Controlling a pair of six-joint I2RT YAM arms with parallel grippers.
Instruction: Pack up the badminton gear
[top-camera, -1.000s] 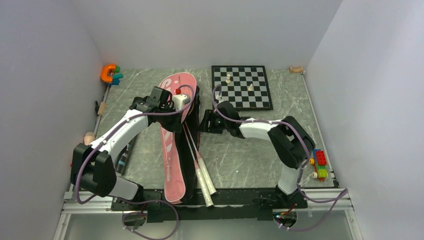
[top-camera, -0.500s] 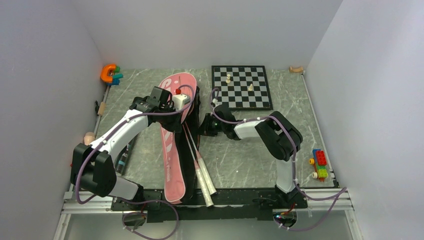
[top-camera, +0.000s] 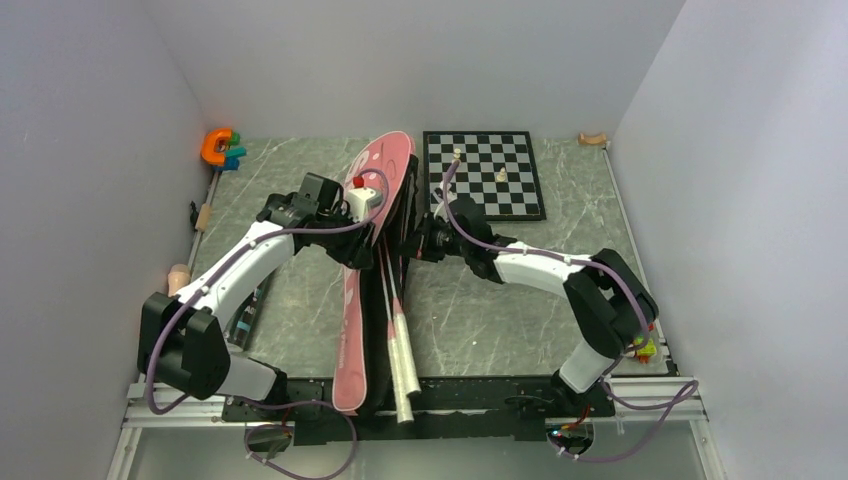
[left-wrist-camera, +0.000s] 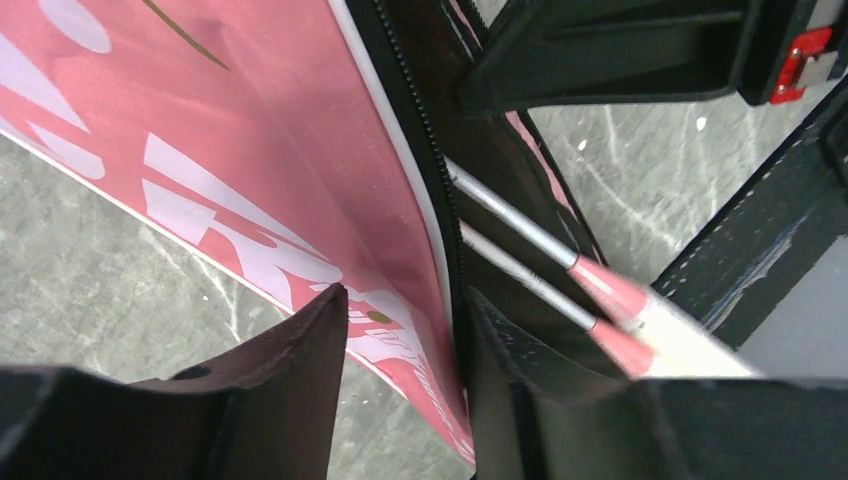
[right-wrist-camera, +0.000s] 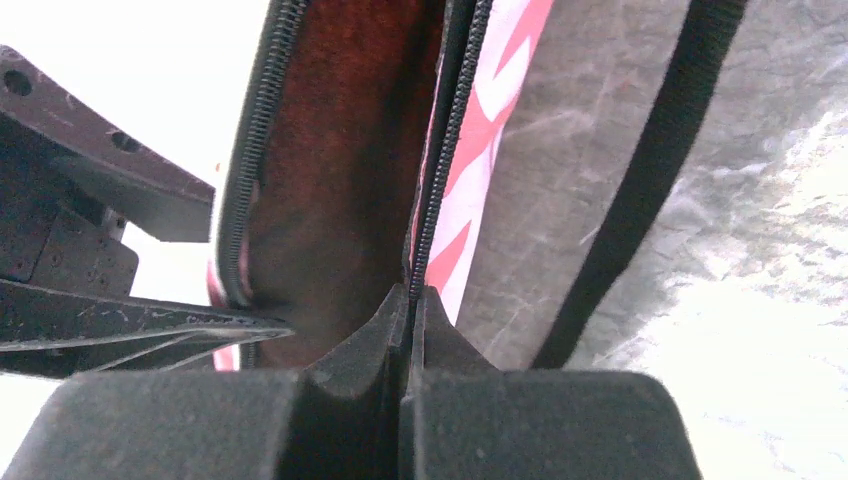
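With the right jaws pinched shut on the zip edge of the bag (right-wrist-camera: 485, 150), the left jaws, half open astride the other flap, should close without catching the rackets (left-wrist-camera: 605, 287).

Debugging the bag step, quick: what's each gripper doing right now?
Left gripper: open, straddling the edge of the pink bag.
Right gripper: closed, pinching the bag's zipper edge.
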